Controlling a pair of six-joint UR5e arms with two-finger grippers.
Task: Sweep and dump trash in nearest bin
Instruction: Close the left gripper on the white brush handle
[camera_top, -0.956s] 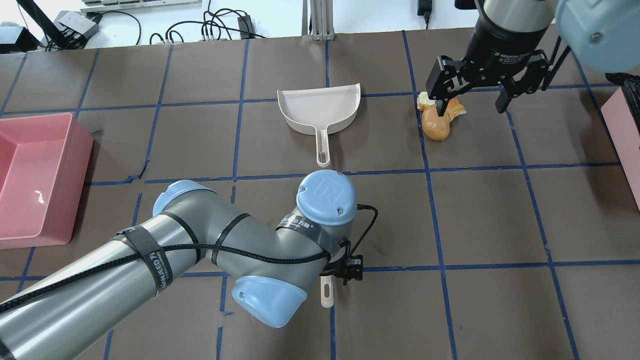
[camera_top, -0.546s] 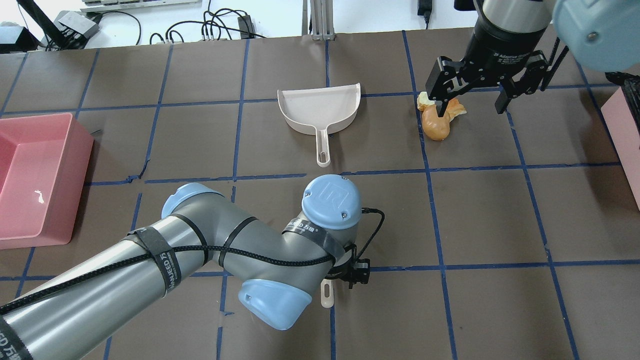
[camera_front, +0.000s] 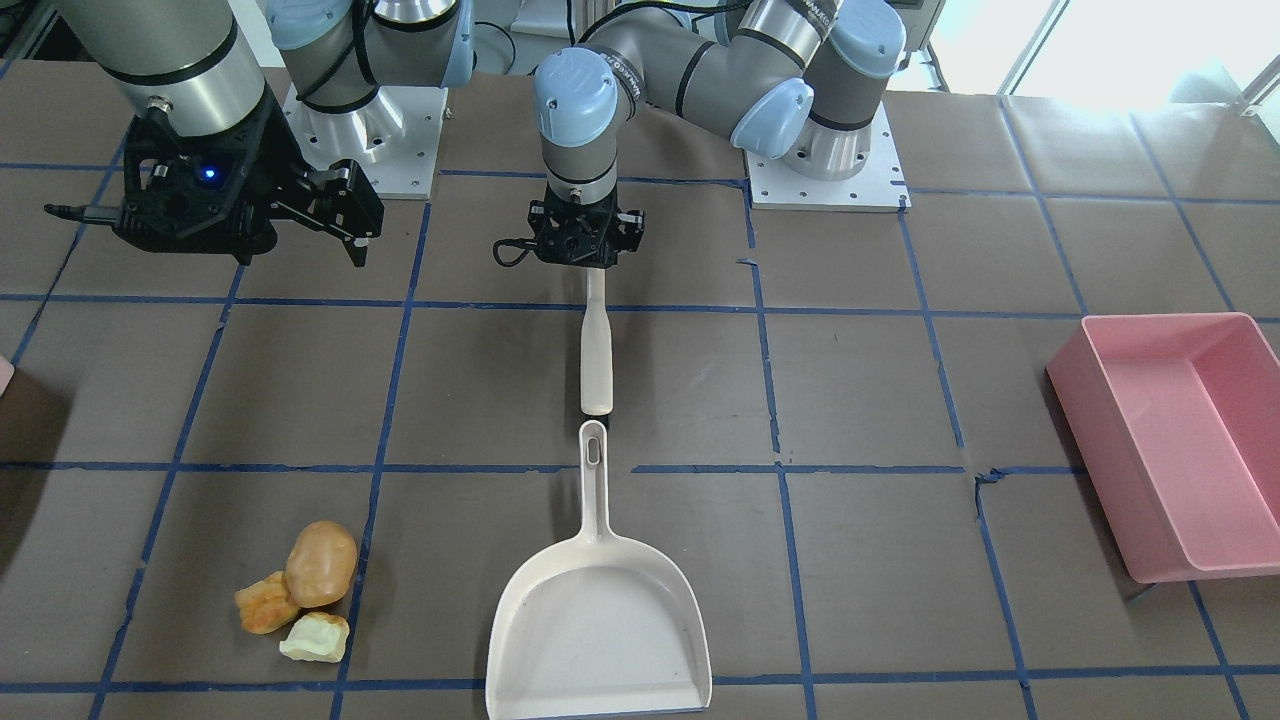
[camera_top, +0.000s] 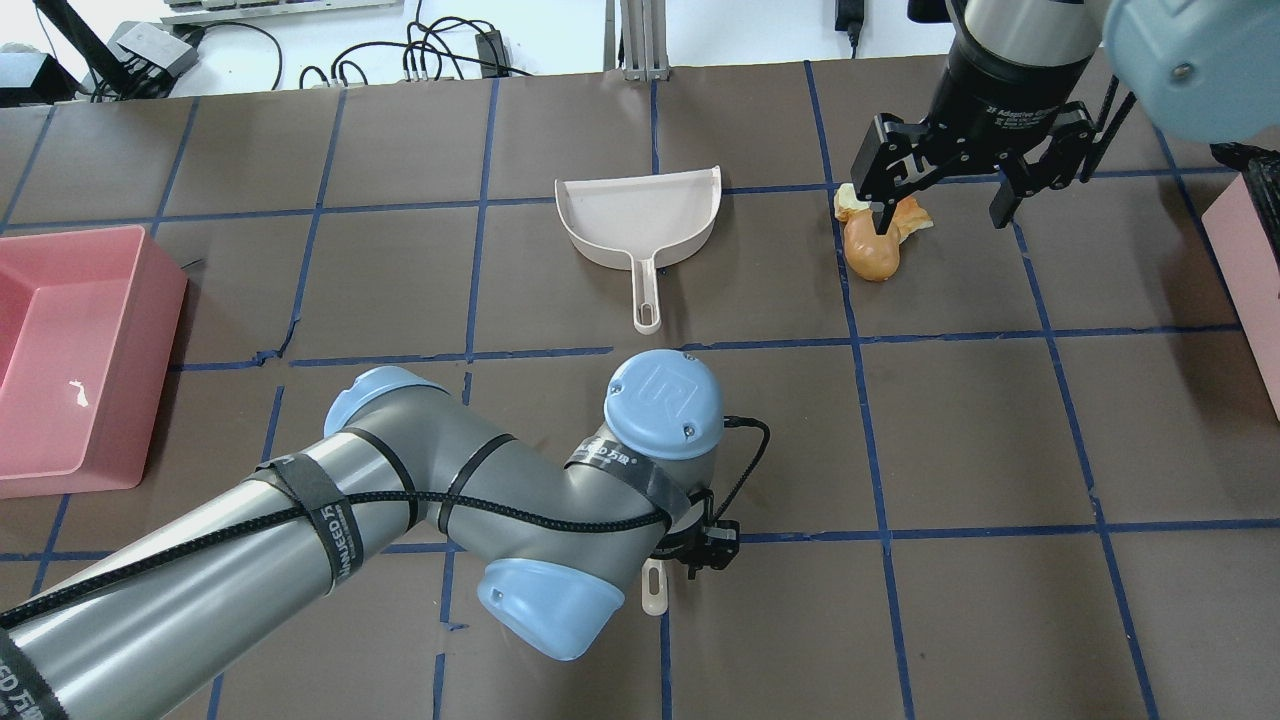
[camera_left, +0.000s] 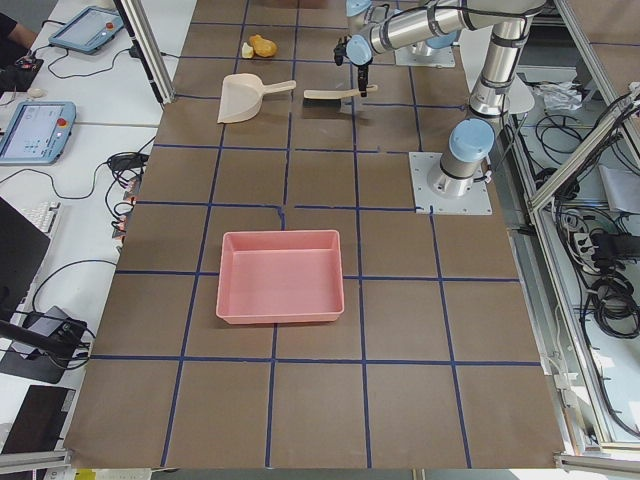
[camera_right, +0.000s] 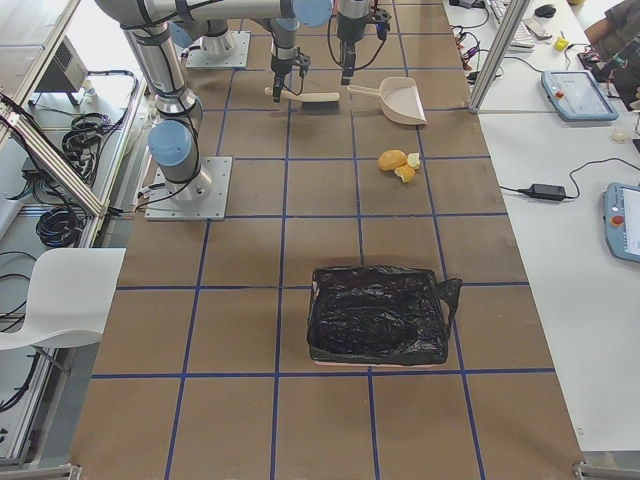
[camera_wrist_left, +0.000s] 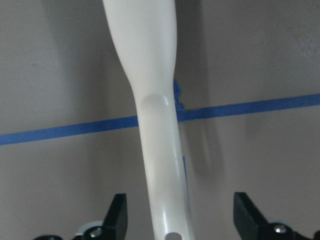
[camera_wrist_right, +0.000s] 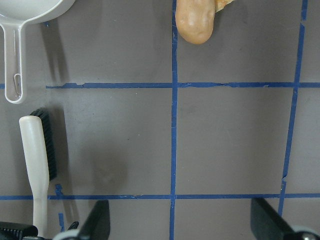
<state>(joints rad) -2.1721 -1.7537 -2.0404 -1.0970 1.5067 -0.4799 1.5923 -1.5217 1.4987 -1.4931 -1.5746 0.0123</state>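
The trash is a brown potato-like lump with an orange piece and a pale piece touching it. My right gripper hangs open over bare table on my side of it, holding nothing. The white dustpan lies flat, its handle toward me. The brush lies in line behind it. My left gripper is open, one finger on each side of the brush handle, not touching it. A pale pink corner of the bin shows at the right edge.
A large pink tray sits at the table's left end. In the exterior right view a container lined with a black bag stands toward the right end. Blue tape lines grid the brown table.
My left wrist has shifted slightly right and toward the brush handle's end. The right gripper, brush, dustpan and trash have stayed in place.
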